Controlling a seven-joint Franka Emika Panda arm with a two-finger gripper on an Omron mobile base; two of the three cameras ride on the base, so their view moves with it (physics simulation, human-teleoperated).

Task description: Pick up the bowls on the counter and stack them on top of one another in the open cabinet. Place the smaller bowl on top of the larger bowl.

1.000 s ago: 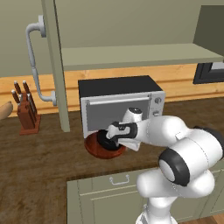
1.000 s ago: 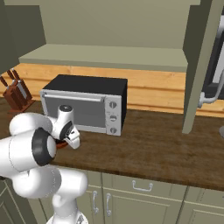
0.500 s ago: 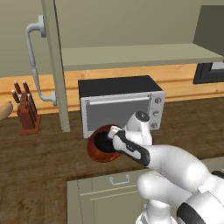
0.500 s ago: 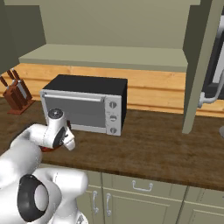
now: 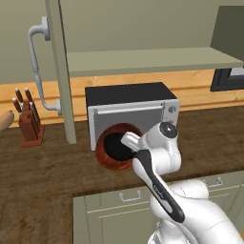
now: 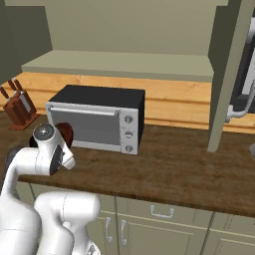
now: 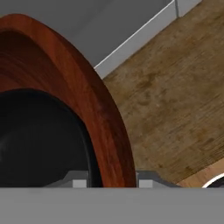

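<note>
My gripper (image 5: 132, 143) is shut on the rim of the larger bowl (image 5: 106, 157), a reddish-brown wooden one, which hangs tilted on edge above the counter (image 5: 47, 167) before the toaster oven. The smaller black bowl (image 5: 116, 146) sits inside it. The hand view is close up: the brown rim (image 7: 103, 109) runs between my fingertips (image 7: 80, 182), with the black bowl (image 7: 39, 140) to its left. From the right base view, a sliver of the brown bowl (image 6: 65, 132) peeks out behind my wrist. The cabinet shelf (image 5: 143, 59) lies above the oven.
A toaster oven (image 5: 131, 112) stands right behind the bowls, under the shelf. The open cabinet door (image 5: 58, 71) with its curved handle (image 5: 37, 66) hangs to the left; a knife block (image 5: 29, 121) stands beyond. Drawer fronts (image 6: 159, 219) run below the counter edge.
The brown bowl with the black one inside has risen off the counter and tipped up on edge. My arm has swung upward and nearer the cameras.
</note>
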